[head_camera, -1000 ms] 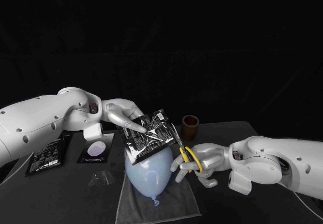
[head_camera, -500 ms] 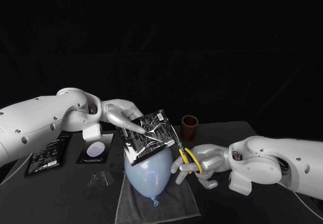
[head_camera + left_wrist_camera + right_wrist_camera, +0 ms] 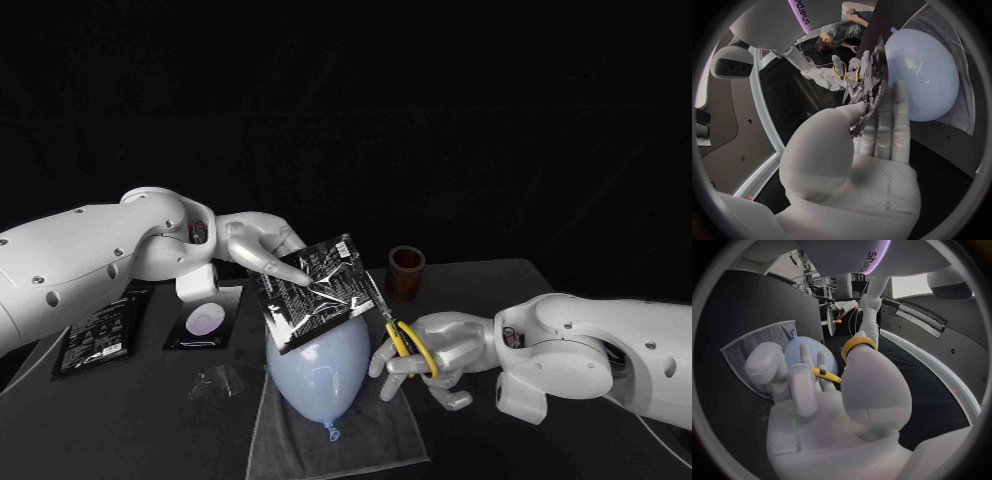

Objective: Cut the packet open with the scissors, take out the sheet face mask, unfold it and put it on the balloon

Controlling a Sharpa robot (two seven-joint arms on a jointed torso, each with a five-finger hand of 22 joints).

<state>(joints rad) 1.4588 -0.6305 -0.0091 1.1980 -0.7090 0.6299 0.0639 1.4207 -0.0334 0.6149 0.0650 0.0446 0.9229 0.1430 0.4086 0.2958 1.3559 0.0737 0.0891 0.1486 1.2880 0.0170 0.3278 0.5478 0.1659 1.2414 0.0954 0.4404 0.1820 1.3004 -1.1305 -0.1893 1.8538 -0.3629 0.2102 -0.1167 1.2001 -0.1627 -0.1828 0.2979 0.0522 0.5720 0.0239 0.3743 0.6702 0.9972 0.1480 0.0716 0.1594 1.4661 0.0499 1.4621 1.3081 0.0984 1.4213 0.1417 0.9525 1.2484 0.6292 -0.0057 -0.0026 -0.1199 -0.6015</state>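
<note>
Head view: left hand [image 3: 267, 252] held the packet [image 3: 317, 290] up and tilted, just above the balloon [image 3: 320, 368]; the packet's lower edge overlapped the balloon's far end.
Left hand fingers: closed on the packet's upper left part, thumb and fingers pinching it.
Right hand: [image 3: 433, 352] just right of the balloon, fingers closed through the yellow handles of the scissors [image 3: 405, 345].
Scissors: blades pointed up from the handles to the packet's right edge; could not tell how far apart the blades were.
Left wrist view: packet seen edge-on, thumb on one face and straight fingers flat on the other; balloon right behind it.
Right wrist view: one yellow loop sat round the thumb, other fingers curled over the second handle; balloon just beyond the fingertips.
Surface: black table [image 3: 130, 420]; grey cloth [image 3: 361, 440] under the balloon.
Left of balloon: clear plastic piece [image 3: 219, 383] near, dark card with a pale oval [image 3: 202, 322] further, flat black pouch [image 3: 98, 335] furthest.
Beyond balloon, right side: brown cylinder [image 3: 408, 272], upright.
Room: black backdrop beyond the table.
</note>
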